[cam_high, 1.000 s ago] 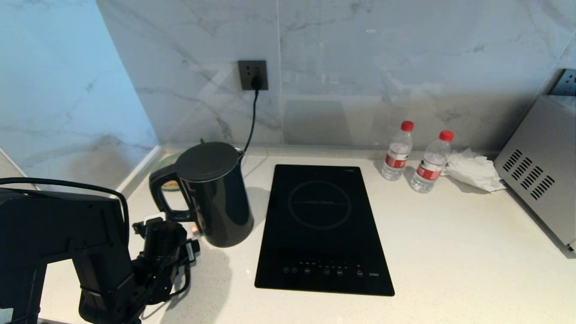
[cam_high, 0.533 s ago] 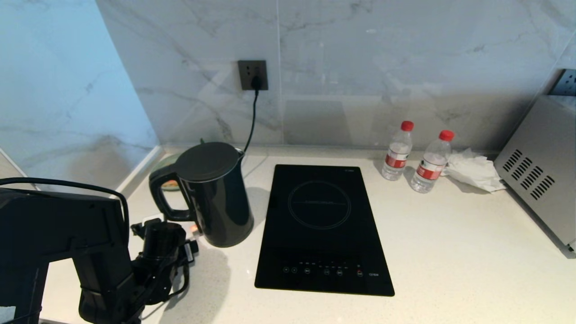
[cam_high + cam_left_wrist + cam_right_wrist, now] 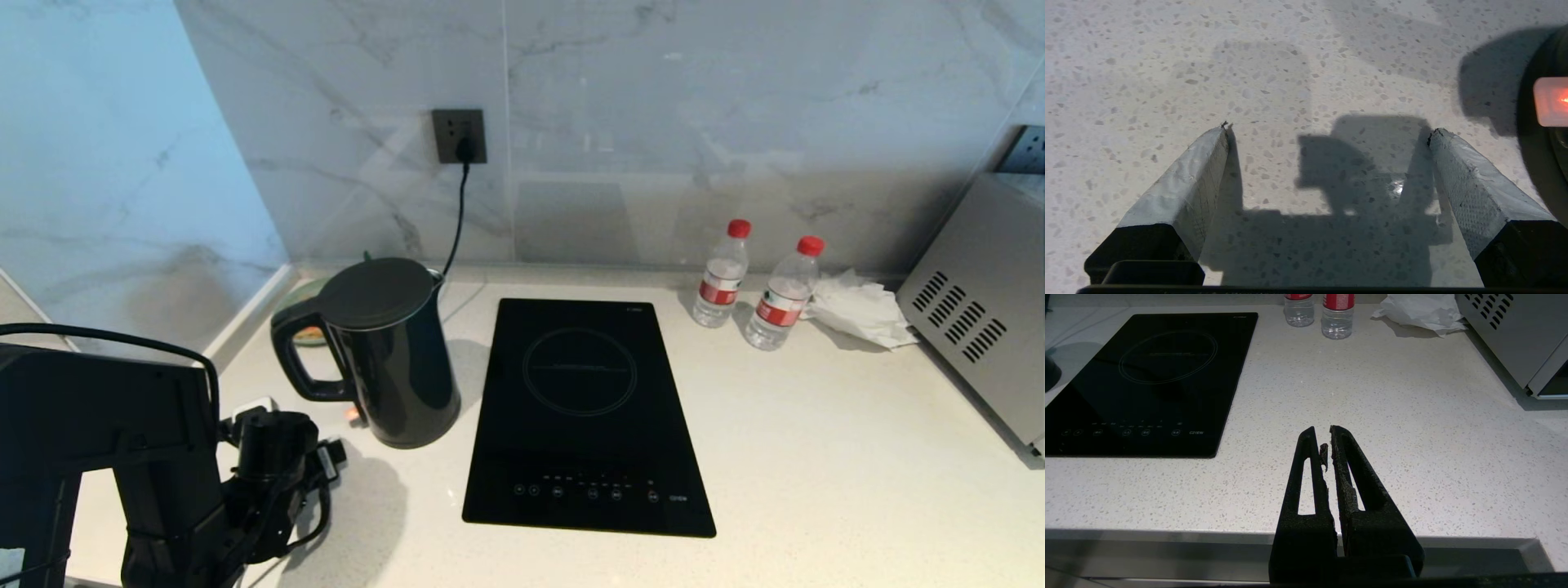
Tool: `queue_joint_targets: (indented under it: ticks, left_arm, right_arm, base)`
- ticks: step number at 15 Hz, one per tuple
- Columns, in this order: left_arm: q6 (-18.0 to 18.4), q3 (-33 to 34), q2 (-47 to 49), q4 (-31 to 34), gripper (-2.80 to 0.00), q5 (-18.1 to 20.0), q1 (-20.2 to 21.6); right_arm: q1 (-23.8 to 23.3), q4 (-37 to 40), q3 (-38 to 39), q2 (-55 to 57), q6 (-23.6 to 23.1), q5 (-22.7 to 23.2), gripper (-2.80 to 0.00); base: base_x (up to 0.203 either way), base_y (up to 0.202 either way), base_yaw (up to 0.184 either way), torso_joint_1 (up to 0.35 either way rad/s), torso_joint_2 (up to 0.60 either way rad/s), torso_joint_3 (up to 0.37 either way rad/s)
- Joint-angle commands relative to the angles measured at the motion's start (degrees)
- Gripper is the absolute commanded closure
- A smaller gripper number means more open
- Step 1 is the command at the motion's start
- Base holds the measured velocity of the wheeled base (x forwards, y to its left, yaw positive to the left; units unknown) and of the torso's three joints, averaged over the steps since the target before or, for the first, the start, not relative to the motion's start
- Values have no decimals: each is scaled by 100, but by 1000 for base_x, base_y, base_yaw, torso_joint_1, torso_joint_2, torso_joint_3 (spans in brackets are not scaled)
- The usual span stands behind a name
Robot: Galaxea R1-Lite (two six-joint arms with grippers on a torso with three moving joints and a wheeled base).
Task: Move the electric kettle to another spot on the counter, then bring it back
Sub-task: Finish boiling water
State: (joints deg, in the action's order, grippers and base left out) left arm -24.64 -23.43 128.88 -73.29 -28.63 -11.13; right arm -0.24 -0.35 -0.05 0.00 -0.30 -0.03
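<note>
- The electric kettle [image 3: 388, 353] stands upright on the counter [image 3: 816, 457], just left of the induction hob [image 3: 584, 412]
- Left gripper [image 3: 1327, 134], fingers spread wide and empty, hangs over bare counter near the kettle's base
- Right gripper [image 3: 1327, 435], fingers pressed together, sits at the counter's front edge, right of the hob

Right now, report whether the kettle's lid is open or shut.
Shut: the flat lid lies level on the upright electric kettle, with no gap showing.
</note>
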Motion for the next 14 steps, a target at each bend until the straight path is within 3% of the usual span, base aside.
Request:
queue_joint_targets:
  ticks: [1, 14]
  left_arm:
    - [-23, -21, 85, -74, -280, -8, -86]
    - [-64, -293, 32, -71, -280, -29, -170]
  right_arm:
    - [-2, 0, -2, -9, -5, -4, 0]
    - [-2, 0, -2, -1, -5, -2, 0]
  base:
    - [0, 0, 0, 0, 0, 0]
    - [0, 0, 0, 0, 0, 0]
